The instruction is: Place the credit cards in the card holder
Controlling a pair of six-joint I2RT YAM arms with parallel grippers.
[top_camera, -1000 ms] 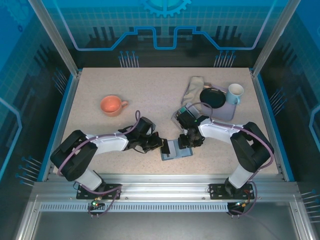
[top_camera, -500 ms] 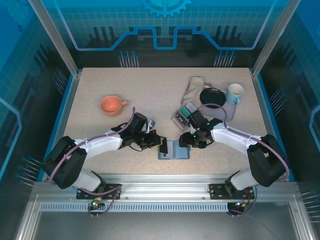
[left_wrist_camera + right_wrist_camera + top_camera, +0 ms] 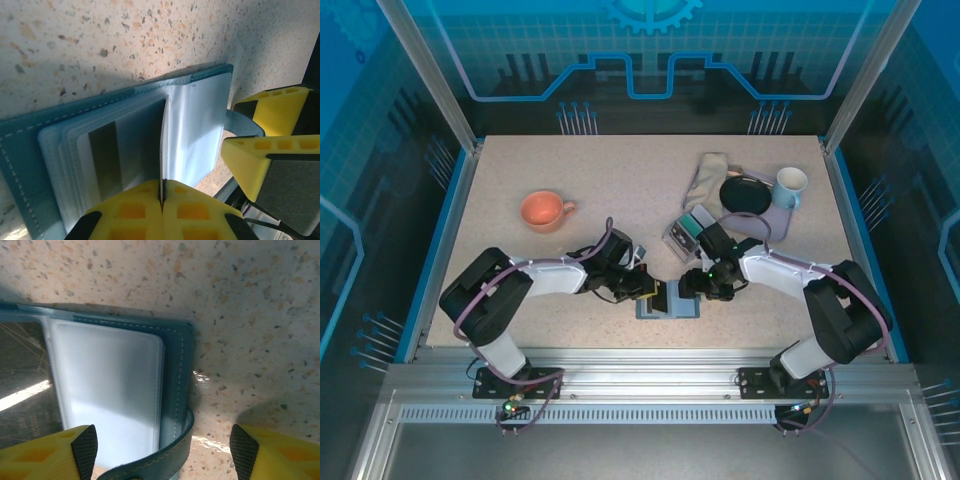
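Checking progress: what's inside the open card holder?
Inside the card holder, clear plastic sleeves; one holds a credit card with a dark stripe. The left gripper pinches a thin sheet seen edge-on, card or sleeve unclear. Lower sleeves' contents are covered.

The left gripper (image 3: pixel 655 294) and its pinched credit card (image 3: pixel 163 145) have been carried rightward onto the left half of the card holder (image 3: pixel 678 306); the jaws of the right gripper (image 3: pixel 698 290) have been spread wider; the holder has been turned straight.
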